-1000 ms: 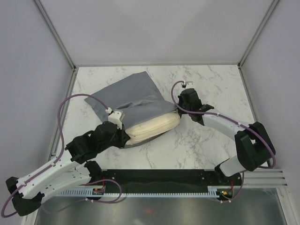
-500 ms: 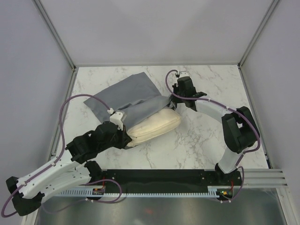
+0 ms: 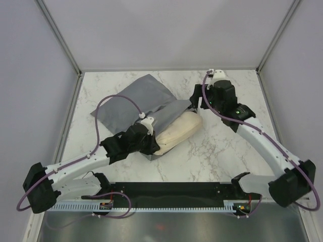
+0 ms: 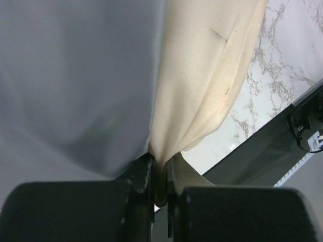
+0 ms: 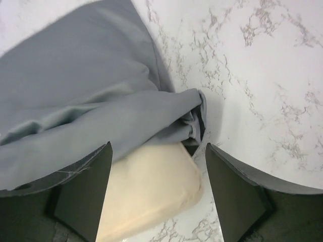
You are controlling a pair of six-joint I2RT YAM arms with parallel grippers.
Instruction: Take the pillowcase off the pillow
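Note:
The cream pillow [image 3: 179, 132] lies mid-table, its left part still inside the grey pillowcase [image 3: 136, 98], which trails off to the back left. My left gripper [image 3: 153, 146] is at the pillow's near left corner, and in the left wrist view it [image 4: 160, 169] is shut on a pinch of the pillow [image 4: 202, 91] beside the pillowcase [image 4: 75, 75]. My right gripper [image 3: 194, 107] hovers open over the case's bunched right edge. From the right wrist, its wide-apart fingers [image 5: 157, 151] hold nothing, with the pillowcase [image 5: 75, 85] and pillow [image 5: 151, 191] below.
The marble table [image 3: 227, 151] is enclosed by white walls and metal corner posts. A black rail [image 3: 176, 189] runs along the near edge between the arm bases. The left arm's purple cable [image 3: 113, 103] loops over the pillowcase.
My right gripper has opened, let go of the pillowcase edge and risen almost straight up. The left arm has stretched forward and right, carrying the pillow corner with it.

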